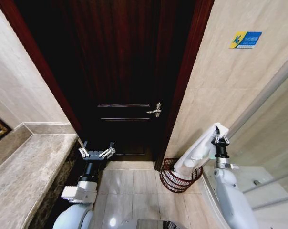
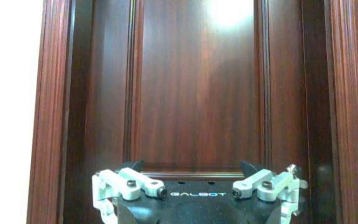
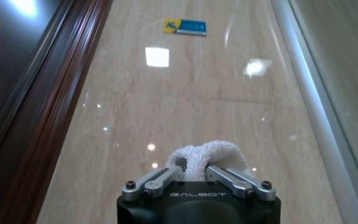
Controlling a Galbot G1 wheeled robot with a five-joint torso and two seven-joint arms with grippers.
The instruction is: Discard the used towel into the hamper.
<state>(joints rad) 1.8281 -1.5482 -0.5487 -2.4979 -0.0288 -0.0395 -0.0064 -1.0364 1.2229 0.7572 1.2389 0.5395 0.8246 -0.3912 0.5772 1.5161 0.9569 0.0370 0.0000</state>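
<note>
In the head view, at the foot of the tiled wall right of the dark door (image 1: 120, 81), the hamper (image 1: 178, 180) stands on the floor. The right hand (image 1: 220, 138) is raised above and a little to the right of it, closed on the upper end of the white towel (image 1: 196, 155). The cloth hangs down and leftward, its lower end reaching the hamper's rim or just inside; I cannot tell which. The left hand (image 1: 97, 152) is held out in front of the door with its fingers spread wide and nothing between them, beside the marble desk (image 1: 25, 176).

In the left wrist view, the left hand (image 2: 197, 186) faces the door panel (image 2: 197, 93), wide and empty.

In the right wrist view, the right hand (image 3: 196, 179) points at the wall tiles (image 3: 197, 93), and a bunch of towel (image 3: 207, 156) swells out between its narrow fingers.

The risk, as I judge it, is the offset: the grip sits to one side of the basket rather than over its middle, so a release here could leave the towel draped across the rim or slid onto the floor. The open weave could also snag the terry cloth and tip the light hamper if the arm pulls away.
</note>
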